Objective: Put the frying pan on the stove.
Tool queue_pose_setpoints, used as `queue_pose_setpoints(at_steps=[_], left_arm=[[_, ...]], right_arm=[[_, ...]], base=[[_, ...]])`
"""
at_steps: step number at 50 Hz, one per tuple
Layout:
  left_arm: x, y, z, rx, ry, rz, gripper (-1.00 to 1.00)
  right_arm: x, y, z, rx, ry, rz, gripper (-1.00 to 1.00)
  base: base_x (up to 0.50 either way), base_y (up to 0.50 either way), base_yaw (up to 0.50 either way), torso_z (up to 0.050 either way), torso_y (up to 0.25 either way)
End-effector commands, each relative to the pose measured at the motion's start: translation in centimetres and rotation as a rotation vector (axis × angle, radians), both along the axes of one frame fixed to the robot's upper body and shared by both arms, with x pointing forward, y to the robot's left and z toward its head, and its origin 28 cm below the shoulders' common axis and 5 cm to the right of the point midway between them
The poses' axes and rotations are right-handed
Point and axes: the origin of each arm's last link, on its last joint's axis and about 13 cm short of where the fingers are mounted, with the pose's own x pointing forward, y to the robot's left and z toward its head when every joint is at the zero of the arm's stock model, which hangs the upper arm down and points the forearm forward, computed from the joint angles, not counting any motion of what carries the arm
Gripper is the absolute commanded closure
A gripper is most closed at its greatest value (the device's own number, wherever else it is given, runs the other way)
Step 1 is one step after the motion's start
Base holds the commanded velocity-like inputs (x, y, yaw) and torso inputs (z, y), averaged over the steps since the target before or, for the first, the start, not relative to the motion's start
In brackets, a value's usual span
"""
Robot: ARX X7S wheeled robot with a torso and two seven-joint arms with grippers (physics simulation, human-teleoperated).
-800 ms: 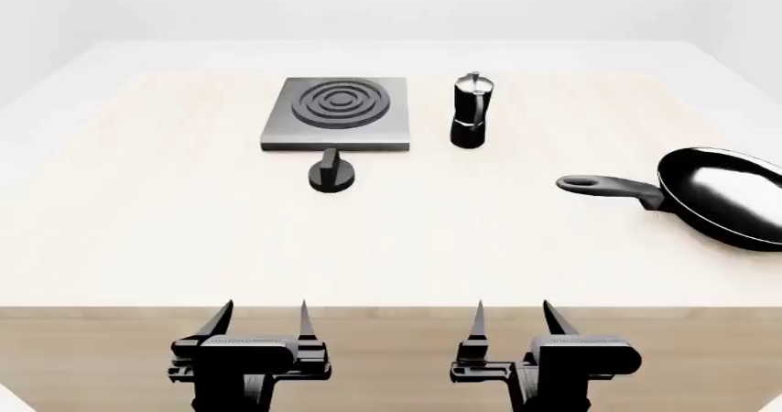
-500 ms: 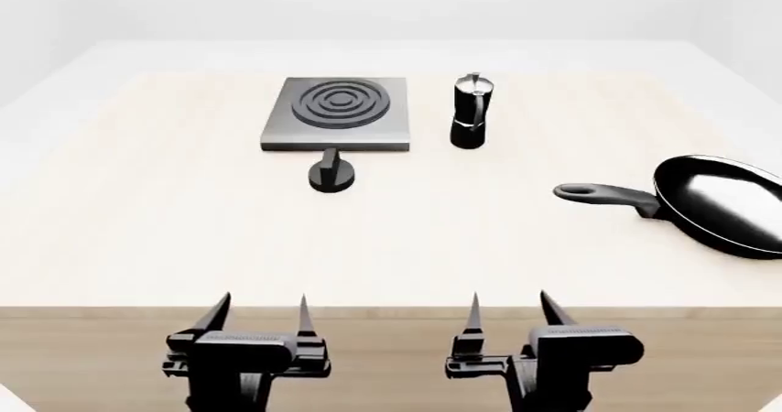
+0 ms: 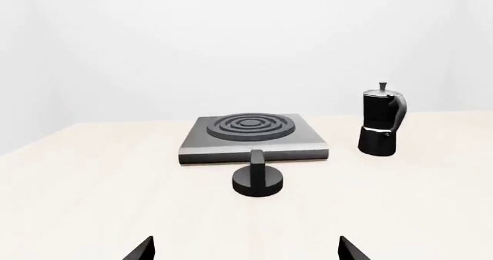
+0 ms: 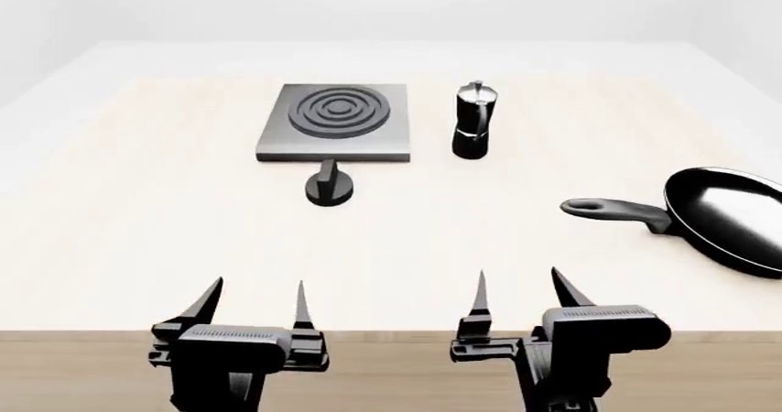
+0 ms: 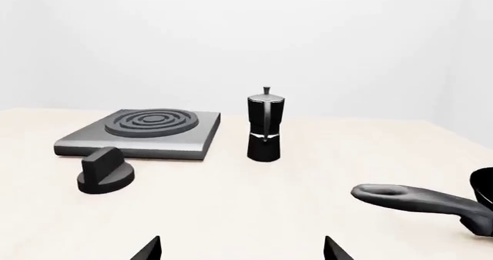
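The frying pan (image 4: 731, 218) lies flat on the bench (image 4: 159, 211) at its right edge, partly cut off by the head view's border. Its long black handle (image 4: 617, 211) points toward the middle of the bench, away from the right edge. In the right wrist view only the handle and a sliver of the pan body are visible.

The stove (image 4: 333, 122) sits toward the far edge of the bench, left of centre, with its dark concentric burner rings (image 4: 336, 110) facing up. Nothing rests on it. The pan and the stove are well apart.

A small round black knob (image 4: 328, 185) stands just in front of the stove's near edge, apart from it. A black moka pot (image 4: 472, 122) stands upright just beside the stove's right edge, not touching it, between the stove and the pan's side of the bench.

The left gripper (image 4: 251, 304) hangs over the near edge of the bench, left of centre. Its fingers are spread wide and hold nothing. The right gripper (image 4: 522, 294) hangs over the near edge, right of centre, also spread wide and holding nothing. Neither gripper touches any object. The right gripper is the nearer one to the pan handle, but remains well short of it.
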Motion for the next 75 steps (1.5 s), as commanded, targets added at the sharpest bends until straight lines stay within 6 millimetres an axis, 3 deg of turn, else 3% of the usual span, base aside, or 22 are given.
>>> queue_pose_setpoints(at_steps=[1,75], left_arm=[[-0.3,0.1,0.6,-0.001,-0.013,-0.004,-1.0],[-0.9,0.2,1.3,-0.037,-0.023,-0.021,-1.0]], right_arm=[[-0.1,-0.1,0.9,-0.001,-0.018,-0.002,-1.0],[-0.1,0.4,1.8,0.028,-0.025,0.001,-1.0]], base=[[0.2,0.0,0.0,0.0,0.0],[0.22,0.0,0.0,0.0,0.0]])
